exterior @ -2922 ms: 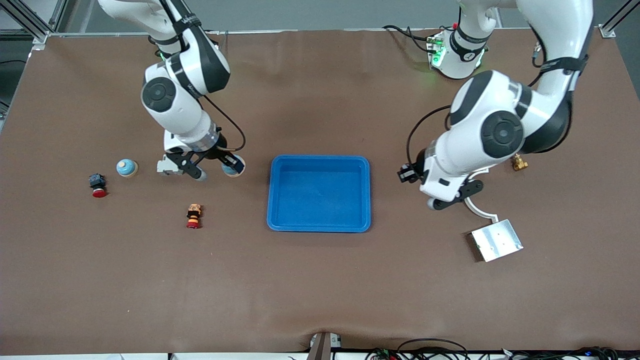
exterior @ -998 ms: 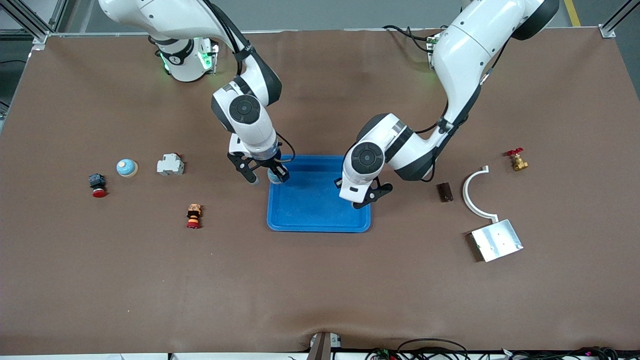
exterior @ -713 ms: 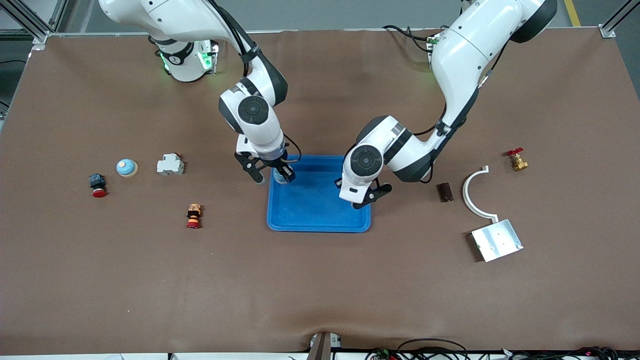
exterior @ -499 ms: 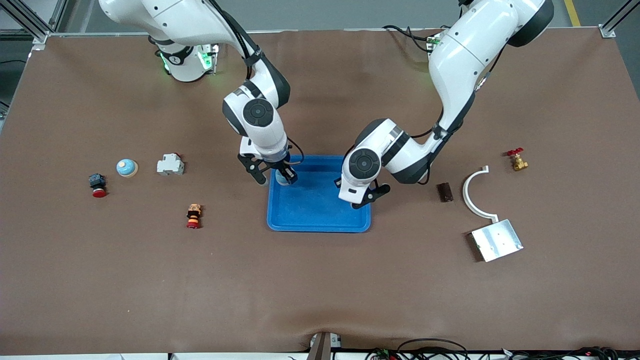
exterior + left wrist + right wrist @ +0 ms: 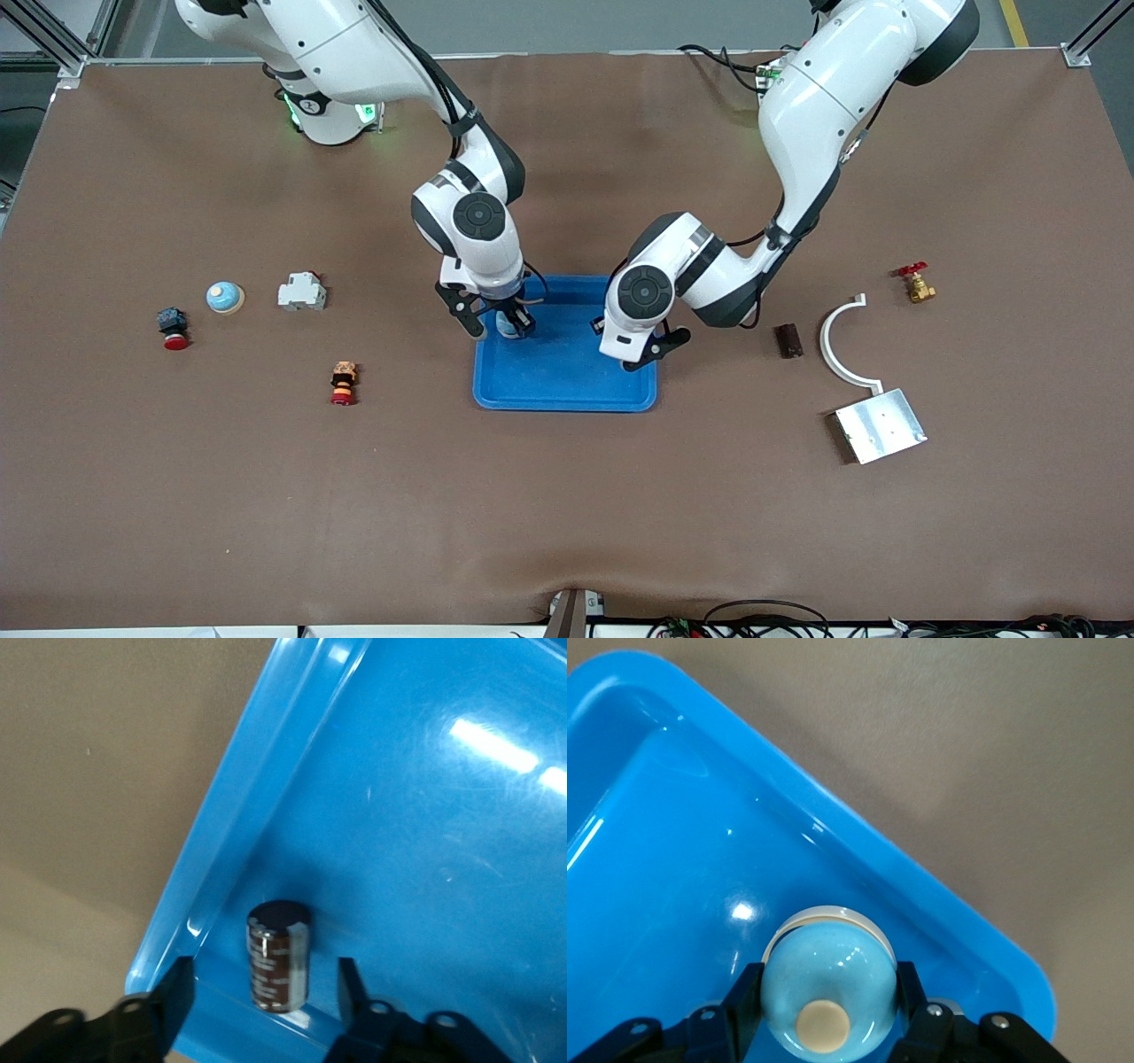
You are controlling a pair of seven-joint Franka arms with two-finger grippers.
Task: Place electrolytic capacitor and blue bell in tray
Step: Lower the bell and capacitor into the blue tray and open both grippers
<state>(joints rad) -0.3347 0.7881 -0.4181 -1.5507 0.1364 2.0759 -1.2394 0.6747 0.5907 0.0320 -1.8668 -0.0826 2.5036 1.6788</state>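
While the right gripper (image 5: 824, 1014) pinched the blue bell (image 5: 826, 981) between its fingers, it hung low over the tray (image 5: 567, 390) corner toward the right arm's end, likely lining up a set-down. The left gripper (image 5: 261, 988) stood spread, fingers either side of the capacitor (image 5: 278, 957) but apart from it. The capacitor lay on its side on the tray floor against the rim at the left arm's end, apparently let go. Both arms reached down steeply from their bases, wrists bent over the tray.
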